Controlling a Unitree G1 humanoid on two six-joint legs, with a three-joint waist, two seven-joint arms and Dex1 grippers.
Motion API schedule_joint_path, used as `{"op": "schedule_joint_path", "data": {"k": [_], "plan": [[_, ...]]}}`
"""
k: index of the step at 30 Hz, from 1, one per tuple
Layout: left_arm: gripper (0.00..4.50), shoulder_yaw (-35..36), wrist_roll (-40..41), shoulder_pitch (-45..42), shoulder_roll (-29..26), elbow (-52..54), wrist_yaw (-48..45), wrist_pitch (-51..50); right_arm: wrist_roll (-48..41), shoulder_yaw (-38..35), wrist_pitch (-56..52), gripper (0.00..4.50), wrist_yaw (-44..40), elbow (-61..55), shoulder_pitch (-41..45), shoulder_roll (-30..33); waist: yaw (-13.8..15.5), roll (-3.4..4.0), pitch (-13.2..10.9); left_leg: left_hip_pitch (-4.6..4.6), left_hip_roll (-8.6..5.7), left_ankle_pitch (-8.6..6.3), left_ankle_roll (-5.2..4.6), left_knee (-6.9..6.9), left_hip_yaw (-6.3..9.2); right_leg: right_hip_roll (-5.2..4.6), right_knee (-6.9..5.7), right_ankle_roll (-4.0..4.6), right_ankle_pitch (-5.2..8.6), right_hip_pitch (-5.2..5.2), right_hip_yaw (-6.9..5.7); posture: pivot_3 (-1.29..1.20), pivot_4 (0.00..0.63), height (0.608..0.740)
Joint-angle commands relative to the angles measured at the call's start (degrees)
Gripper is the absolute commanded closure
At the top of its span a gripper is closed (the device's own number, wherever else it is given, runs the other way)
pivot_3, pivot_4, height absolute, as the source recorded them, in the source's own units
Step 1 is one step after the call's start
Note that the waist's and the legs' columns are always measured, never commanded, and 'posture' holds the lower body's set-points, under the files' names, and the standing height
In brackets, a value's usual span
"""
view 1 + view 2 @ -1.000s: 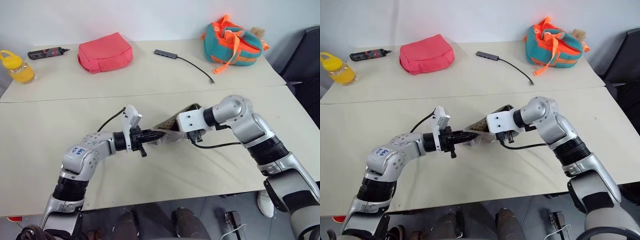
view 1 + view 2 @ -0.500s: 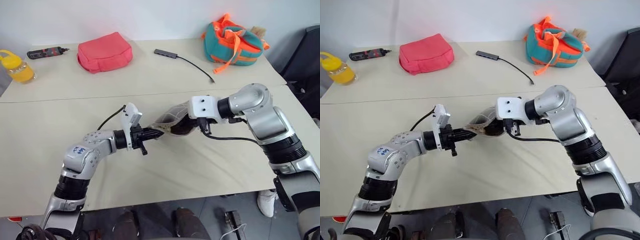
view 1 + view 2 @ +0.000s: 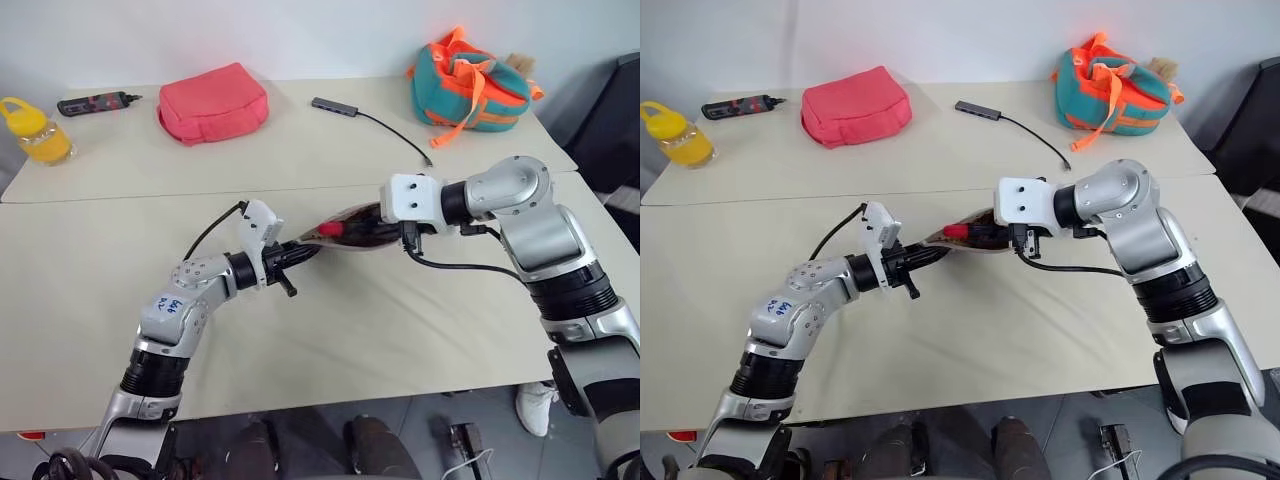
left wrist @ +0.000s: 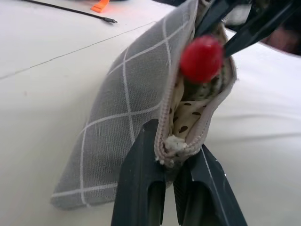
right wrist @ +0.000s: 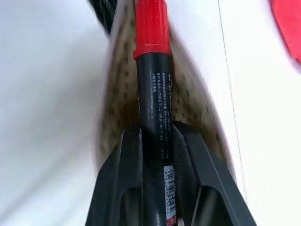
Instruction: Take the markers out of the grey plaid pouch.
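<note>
The grey plaid pouch point(image 3: 352, 224) hangs just above the middle of the cream table point(image 3: 330, 330), stretched between the two arms with its zip mouth open and the spotted brownish lining showing. The left gripper point(image 4: 173, 155) is pinched tight on the pouch's corner at the end of the zip. Inside the mouth lies the black marker point(image 5: 153, 113) with the red cap, and the right gripper point(image 5: 154, 141) is clamped around its black barrel, red end pointing toward the left gripper. A second marker I cannot make out.

Seen from the robot's head, with the pouch as the dial's centre, the plump pink-red pouch point(image 3: 212, 102) sits on the table at about ten o'clock, with a black-and-red handheld gadget point(image 3: 95, 102) farther out beside it and a yellow bottle point(image 3: 32, 132) near nine to ten. A grey USB hub point(image 3: 331, 106) with its black cable lies at twelve, and the teal-and-orange bag point(image 3: 468, 84) rests at about one to two.
</note>
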State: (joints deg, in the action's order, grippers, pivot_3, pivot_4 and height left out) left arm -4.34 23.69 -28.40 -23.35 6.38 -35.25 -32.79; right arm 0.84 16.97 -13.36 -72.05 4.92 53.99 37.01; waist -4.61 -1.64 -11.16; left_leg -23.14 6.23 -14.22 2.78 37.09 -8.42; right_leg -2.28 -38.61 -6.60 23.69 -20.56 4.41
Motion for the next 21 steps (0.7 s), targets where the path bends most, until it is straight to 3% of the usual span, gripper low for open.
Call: {"op": "schedule_joint_path", "data": {"k": [1, 6, 11, 17, 21], "plan": [[4.5, 0.85, -2.77, 0.3, -1.11, 0.13, 0.04, 3.77, -6.62, -5.41, -2.47, 3.96, 0.49, -3.78, 1.45, -1.54, -0.14, 0.0, 0.0, 0.0, 0.0, 0.0, 0.0, 0.0, 0.0, 0.01, 0.0, 0.0, 0.0, 0.0, 0.01, 0.0, 0.15, 0.74], [4.5, 4.79, -3.42, -1.46, -1.29, -2.34, 1.57, 6.46, -13.03, -7.29, -9.13, 3.96, 0.19, -9.23, 0.15, -2.49, -0.15, 0.0, 0.0, 0.01, 0.03, 0.0, 0.0, -0.01, 0.01, 0.01, -0.07, 0.0, 0.0, -0.02, -0.01, 0.0, 0.15, 0.74], [4.5, 6.71, -7.93, -2.46, -5.15, -5.4, 1.74, 12.6, -16.16, -9.63, -12.74, 3.96, 2.63, -10.26, -0.5, -2.22, -0.08, 0.0, 0.0, 0.0, 0.02, 0.0, 0.0, -0.01, 0.0, 0.0, -0.06, 0.0, 0.0, -0.03, -0.01, 0.0, 0.15, 0.74], [4.5, 10.01, -15.25, -1.72, -13.2, -9.95, 3.21, 24.04, -1.29, -2.62, -0.61, 3.96, 4.59, -2.83, -6.52, 7.83, 0.2, -0.01, 0.0, -0.02, 0.0, -0.02, -0.03, -0.05, -0.03, -0.02, 0.1, 0.0, 0.0, -0.02, -0.03, 0.0, 0.15, 0.74], [4.5, 10.42, -19.84, -0.5, -14.98, -11.13, 6.12, 29.27, 3.19, -1.65, 5.97, 3.96, 9.2, 4.13, -10.95, 7.86, 0.0, 0.0, 0.0, -0.02, -0.01, -0.04, -0.07, -0.08, -0.22, -0.04, 0.21, 0.0, 0.0, -0.04, 0.09, 0.0, 0.15, 0.74]]}}
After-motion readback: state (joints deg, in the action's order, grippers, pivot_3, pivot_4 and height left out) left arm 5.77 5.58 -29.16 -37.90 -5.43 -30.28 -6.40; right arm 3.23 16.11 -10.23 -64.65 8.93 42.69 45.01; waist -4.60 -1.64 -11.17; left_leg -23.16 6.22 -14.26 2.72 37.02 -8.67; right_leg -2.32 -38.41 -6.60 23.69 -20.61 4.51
